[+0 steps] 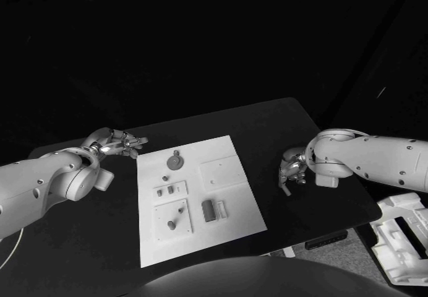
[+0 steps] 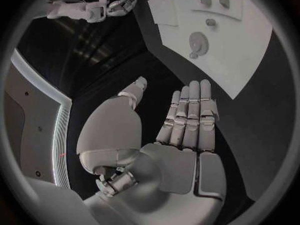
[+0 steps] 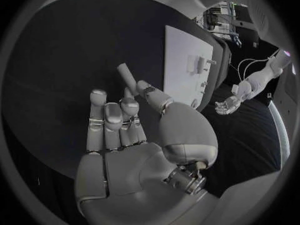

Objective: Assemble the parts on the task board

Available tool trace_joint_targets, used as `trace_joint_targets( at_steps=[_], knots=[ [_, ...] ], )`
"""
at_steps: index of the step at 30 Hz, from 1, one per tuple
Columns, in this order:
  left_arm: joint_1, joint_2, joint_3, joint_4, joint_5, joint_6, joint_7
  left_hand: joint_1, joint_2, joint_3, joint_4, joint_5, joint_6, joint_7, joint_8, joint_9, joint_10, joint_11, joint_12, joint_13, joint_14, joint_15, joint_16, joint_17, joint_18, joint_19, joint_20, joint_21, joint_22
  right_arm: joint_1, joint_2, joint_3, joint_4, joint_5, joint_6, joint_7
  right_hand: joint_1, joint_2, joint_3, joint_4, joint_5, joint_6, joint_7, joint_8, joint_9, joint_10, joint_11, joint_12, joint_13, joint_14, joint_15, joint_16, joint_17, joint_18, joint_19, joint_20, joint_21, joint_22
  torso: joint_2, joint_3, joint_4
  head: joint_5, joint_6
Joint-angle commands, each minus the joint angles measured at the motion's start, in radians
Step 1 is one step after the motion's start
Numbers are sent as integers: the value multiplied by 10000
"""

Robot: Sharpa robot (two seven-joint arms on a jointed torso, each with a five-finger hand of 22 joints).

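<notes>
Task board: the white task board (image 1: pixel 234 204) is lying in the middle of the black surface (image 1: pixel 294 124), its long sides running from the near edge toward the far edge.
Parts: a round part (image 1: pixel 175 161) is sitting near the board's far edge; small parts (image 1: pixel 166 190) are resting on a raised panel by the board's left edge; a rectangular block (image 1: pixel 209 210) is standing near the board's centre; another small part (image 1: pixel 172 224) is lying toward the near left corner.
Left robot hand: the left robot hand (image 1: pixel 119 144) is hovering just off the board's far left corner, fingers straight and side by side, thumb apart, gripping nothing.
Right robot hand: the right robot hand (image 1: pixel 292 167) is hanging beside the board's right edge, fingers loosely curled with a pale slim stick-like piece (image 3: pixel 127 78) showing at their tips; whether it is being pinched I cannot tell.
Progress: no part is visibly being held over the board, so assembly is probably still ahead.
Risk: both robot hands are close to the board's edges, so a low reach inward could be nudging the board and shifting the loose parts.
Risk: the parts are small and close together, so wide fingers may be knocking a neighbour while closing on one.
</notes>
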Motion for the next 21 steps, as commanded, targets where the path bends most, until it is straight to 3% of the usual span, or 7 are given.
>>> trace_joint_targets(
  at_steps=[1, 9, 15, 21],
  knots=[
    [9, 22, 6, 26, -53, 155, 3, 113, -28, -50, 14, -34, -32, -42, 17, -14, 14, -8, 17, -16, 90, 9, -43, 11, 119, 56, -1, -42, -9, 88, 65, -6, 326, 1662, -412, -117, -4, 30, -20, 46, -8, 88, -9, 94, 124, 21, 32, 56, -10, 22, 70, 64, -9, 210, 19, -44, 45, 214, -3, 2, -6, 119, -23],
    [10, 19, 7, 34, -74, 178, -29, 136, -36, -65, 50, -34, -32, -41, 15, -18, 10, -6, 16, -19, 91, 10, -53, 17, 119, 56, 0, -47, -13, 93, 805, -13, 763, 1952, -1056, -112, -29, 28, -13, 51, -6, 83, -10, 94, 122, 12, 30, 45, -18, 13, 63, 47, -19, 210, 8, -47, 40, 206, 0, -4, -6, 405, -88],
    [11, 17, 8, 45, -107, 194, -37, 159, -38, -77, 83, -34, -32, -41, 13, -21, 9, -6, 16, -21, 92, 10, -61, 23, 119, 57, 0, -49, -15, 38, 1320, -19, 797, 2070, -1277, -128, -37, 31, -8, 51, -6, 81, -10, 94, 120, 9, 30, 41, -20, 10, 61, 41, -22, 210, 4, -48, 39, 204, 2, -11, 7, 625, -93],
    [13, 3, 9, 66, -121, 203, -64, 194, -43, -98, 130, -34, -30, -41, 12, -25, 8, -6, 17, -24, 94, 11, -73, 31, 119, 58, 0, -53, -19, -173, 1802, -28, 646, 2475, -1901, -160, -43, 31, -6, 50, -6, 84, -11, 97, 120, 9, 29, 41, -21, 11, 58, 40, -23, 210, 5, -49, 40, 203, 1, -21, 6, 802, -93]
  ],
)
